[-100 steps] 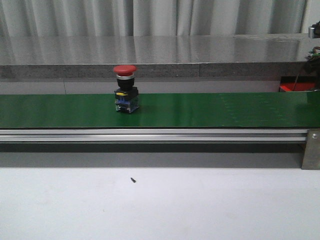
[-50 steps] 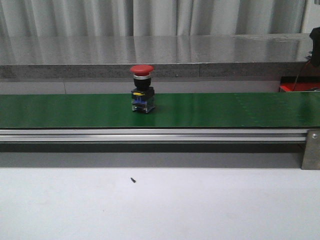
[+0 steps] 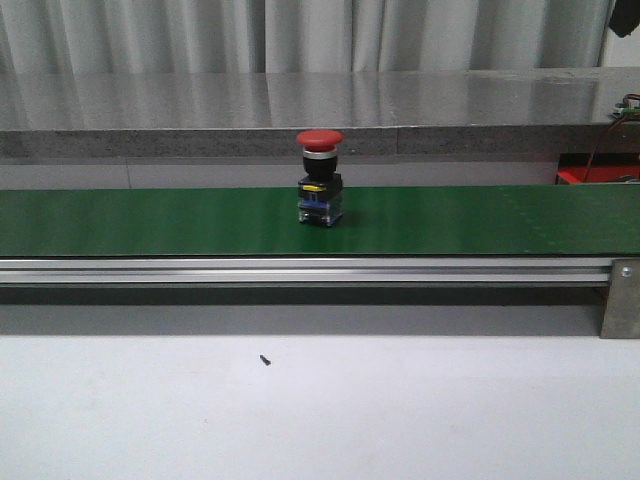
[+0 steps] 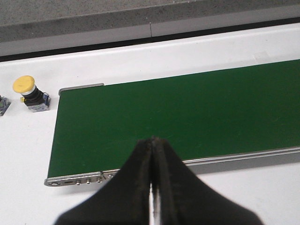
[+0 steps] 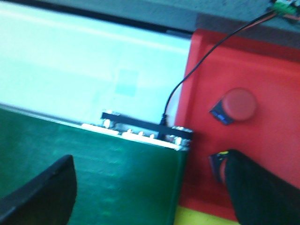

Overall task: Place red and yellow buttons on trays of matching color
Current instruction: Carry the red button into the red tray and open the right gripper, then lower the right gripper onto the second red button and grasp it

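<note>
Red button (image 3: 320,185) stands upright on the green belt (image 3: 480,220), about midway along what I see from the front. My left gripper (image 4: 152,140) is pinched shut on nothing, above the belt's near edge; a yellow button (image 4: 29,92) sits on the white counter (image 4: 23,154) past the belt's end. My right gripper (image 5: 150,187) is spread wide over the belt's other end, beside the red tray (image 5: 262,65), where another red button (image 5: 236,105) lies.

Red-capped button (image 3: 320,178), black body, on plain green belt (image 3: 480,220); yellow-capped button (image 4: 31,91); red tray (image 5: 262,70), blurry yellow strip, possibly another tray.
</note>
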{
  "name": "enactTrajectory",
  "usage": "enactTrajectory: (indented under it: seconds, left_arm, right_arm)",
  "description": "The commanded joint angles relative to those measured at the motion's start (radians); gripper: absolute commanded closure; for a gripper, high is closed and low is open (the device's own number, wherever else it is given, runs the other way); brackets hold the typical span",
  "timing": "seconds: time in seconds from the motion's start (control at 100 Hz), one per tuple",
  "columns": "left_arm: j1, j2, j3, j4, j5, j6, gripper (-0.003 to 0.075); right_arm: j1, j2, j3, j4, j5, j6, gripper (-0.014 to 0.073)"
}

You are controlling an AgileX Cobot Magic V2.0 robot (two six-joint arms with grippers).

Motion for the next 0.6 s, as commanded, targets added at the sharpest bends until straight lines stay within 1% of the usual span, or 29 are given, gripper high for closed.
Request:
enactTrajectory:
  seconds: [0.0,0.18,0.31,0.47,0.59]
  left_arm:
    - [-0.006,-0.008,-0.027,-0.024,-0.066,0.001,0.0740]
    - [-0.006,-0.008,-0.027,-0.026,-0.066,0.001,0.0740]
    - [-0.006,-0.008,-0.027,-0.026,-0.066,0.001,0.0740]
    - [-0.006,-0.008,-0.027,-0.026,-0.066,0.001,0.0740]
    - [-0.006,-0.008,-0.027,-0.026,-0.066,0.001,0.0740]
  right_arm:
    - [0.027,-0.103,0.057,0.023,-0.024,-0.007,-0.0040]
    - [0.112,-0.196,0.232,0.023,-0.103,-0.007,-0.0040]
    - [0.183,-0.229,0.319,0.023,-0.143,-0.007,-0.0040]
    - [0.288,-0.229,0.371,0.023,-0.194,-0.007,-0.0040]
    - [0.352,-0.218,0.376,0.023,-0.225,-0.006,-0.0040]
